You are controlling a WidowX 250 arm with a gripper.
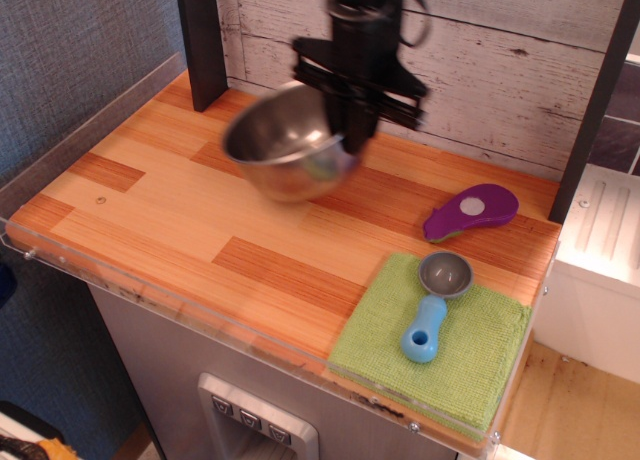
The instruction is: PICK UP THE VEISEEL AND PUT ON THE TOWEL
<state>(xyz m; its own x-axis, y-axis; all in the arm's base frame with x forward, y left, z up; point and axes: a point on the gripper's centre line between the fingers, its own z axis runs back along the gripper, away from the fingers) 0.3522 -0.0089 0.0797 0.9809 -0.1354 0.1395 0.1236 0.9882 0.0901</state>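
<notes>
Steel, rigid and probably light, the bowl (287,152) hangs tilted above the counter (200,230), well left of and behind the towel (470,355). You hold it by its right rim, gripper (352,140) pinched there; expect polished metal to slip or swing. On the towel lies a scoop (435,305); just behind it, a purple thing (470,211).
</notes>
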